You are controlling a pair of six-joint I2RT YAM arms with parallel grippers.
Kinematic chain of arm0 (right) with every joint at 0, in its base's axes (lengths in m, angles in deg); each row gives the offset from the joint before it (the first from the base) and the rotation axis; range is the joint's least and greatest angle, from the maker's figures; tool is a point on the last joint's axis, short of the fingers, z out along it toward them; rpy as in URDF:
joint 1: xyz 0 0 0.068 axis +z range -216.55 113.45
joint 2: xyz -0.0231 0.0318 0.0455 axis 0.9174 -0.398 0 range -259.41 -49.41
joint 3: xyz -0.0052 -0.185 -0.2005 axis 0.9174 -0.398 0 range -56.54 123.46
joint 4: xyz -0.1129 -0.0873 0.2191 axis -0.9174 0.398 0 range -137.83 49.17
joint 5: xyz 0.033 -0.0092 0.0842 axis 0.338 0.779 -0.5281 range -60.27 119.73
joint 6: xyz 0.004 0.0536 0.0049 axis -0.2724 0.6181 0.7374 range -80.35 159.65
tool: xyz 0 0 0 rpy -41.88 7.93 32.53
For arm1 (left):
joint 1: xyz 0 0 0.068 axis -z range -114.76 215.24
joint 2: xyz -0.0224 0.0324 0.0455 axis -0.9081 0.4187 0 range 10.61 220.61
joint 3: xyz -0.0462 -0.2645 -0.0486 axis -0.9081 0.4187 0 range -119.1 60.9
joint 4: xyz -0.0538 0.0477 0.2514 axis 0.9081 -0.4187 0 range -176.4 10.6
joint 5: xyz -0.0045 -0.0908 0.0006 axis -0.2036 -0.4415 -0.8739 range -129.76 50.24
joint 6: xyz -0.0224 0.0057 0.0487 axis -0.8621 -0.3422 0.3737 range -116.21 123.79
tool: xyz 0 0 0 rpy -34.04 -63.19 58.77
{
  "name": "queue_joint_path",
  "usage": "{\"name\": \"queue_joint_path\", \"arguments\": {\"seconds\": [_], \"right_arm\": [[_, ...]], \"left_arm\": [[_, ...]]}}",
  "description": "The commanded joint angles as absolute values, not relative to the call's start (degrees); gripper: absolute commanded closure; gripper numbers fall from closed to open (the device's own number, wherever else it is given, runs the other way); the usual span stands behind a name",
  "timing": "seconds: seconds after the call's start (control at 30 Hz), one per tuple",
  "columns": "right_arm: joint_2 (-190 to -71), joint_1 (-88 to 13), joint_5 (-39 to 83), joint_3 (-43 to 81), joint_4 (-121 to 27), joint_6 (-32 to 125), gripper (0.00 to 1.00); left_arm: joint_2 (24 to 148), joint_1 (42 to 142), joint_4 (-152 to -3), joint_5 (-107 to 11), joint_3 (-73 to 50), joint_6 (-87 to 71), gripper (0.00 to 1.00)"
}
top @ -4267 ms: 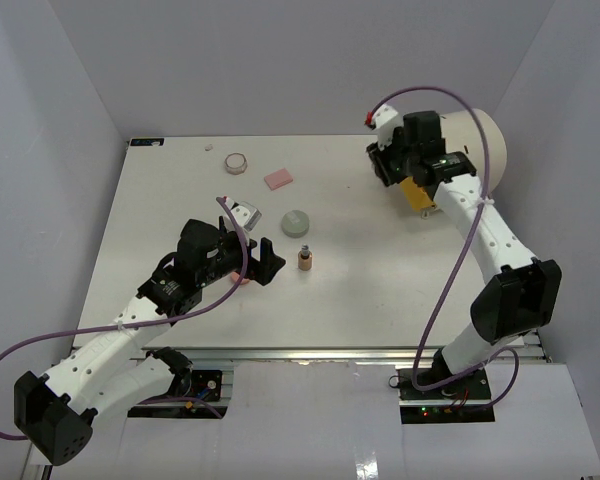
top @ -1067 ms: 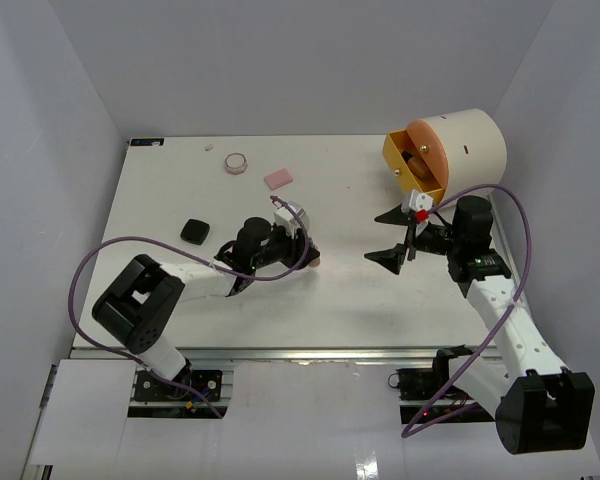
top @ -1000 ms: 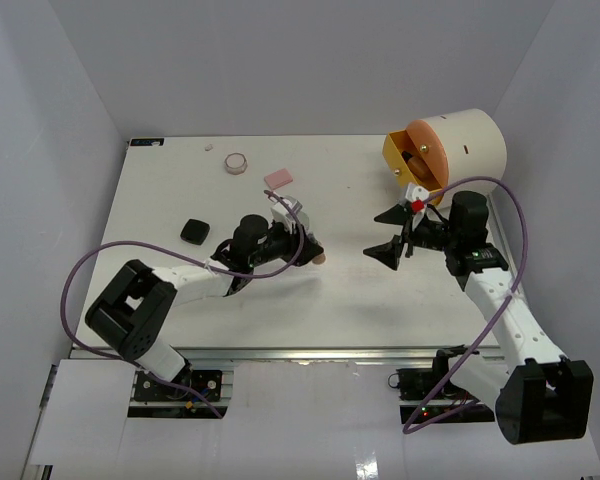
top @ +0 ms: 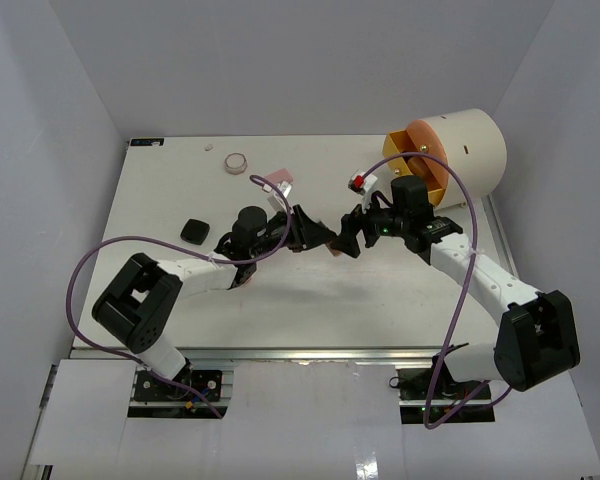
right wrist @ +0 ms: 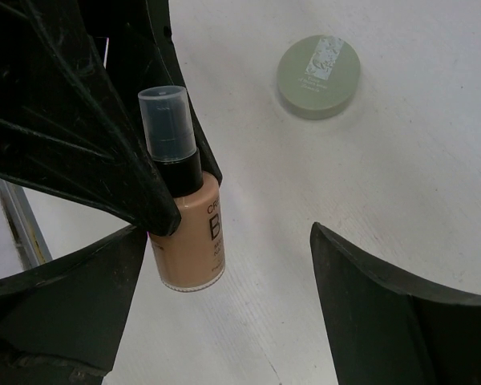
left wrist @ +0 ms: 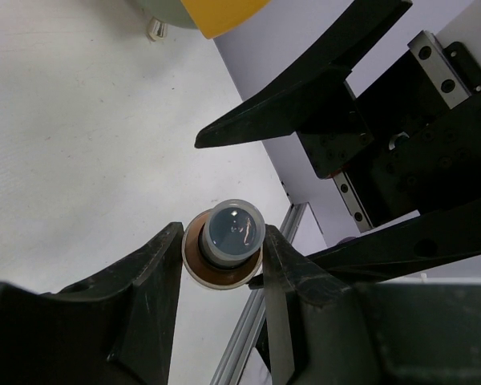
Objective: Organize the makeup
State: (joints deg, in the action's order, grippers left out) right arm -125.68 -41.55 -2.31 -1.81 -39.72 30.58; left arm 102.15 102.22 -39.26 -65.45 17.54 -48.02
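My left gripper [left wrist: 223, 249] is shut on a small beige bottle [left wrist: 228, 241] with a clear cap and holds it above the table. In the right wrist view the bottle [right wrist: 184, 233] hangs upright from the left gripper's black fingers [right wrist: 88, 160], gripped at the neck. My right gripper [right wrist: 228, 265] is open; its fingers stand on either side of the bottle without touching it. From above, the two grippers meet at mid-table around the bottle [top: 334, 251]. A grey-green compact [right wrist: 318, 76] lies on the table beyond.
The cream drum-shaped case [top: 465, 145], its orange front [top: 415, 165] open, stands at the back right. A black compact [top: 193, 231] lies behind the left arm. A round jar [top: 237, 161] and a pink pad [top: 278, 175] lie at the back.
My right gripper has swung left from near the case to the bottle and now brackets it, its jaws wide open. My left gripper has carried the bottle a little right.
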Motion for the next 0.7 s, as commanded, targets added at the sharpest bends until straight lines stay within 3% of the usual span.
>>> {"name": "queue_joint_path", "arguments": {"seconds": [0.0, 0.33, 0.6, 0.67], "right_arm": [[-126.2, -41.0, -3.7, 0.6, -39.2, 31.4, 0.14], [-128.2, -40.3, -6.2, 0.9, -38.8, 31.4, 0.36], [-128.9, -40.2, -6.3, 0.9, -38.4, 31.3, 0.38], [-128.9, -40.2, -6.3, 1.1, -38.3, 31.2, 0.44]], "left_arm": [[102.6, 102.2, -35.8, -66.9, 14.6, -49.0, 0.9], [104.4, 102.2, -35.3, -67.3, 13.0, -49.4, 0.88], [104.9, 102.1, -34.8, -67.5, 12.1, -50.0, 0.88], [105.0, 102.2, -34.6, -67.8, 12.0, -50.2, 0.87]]}}
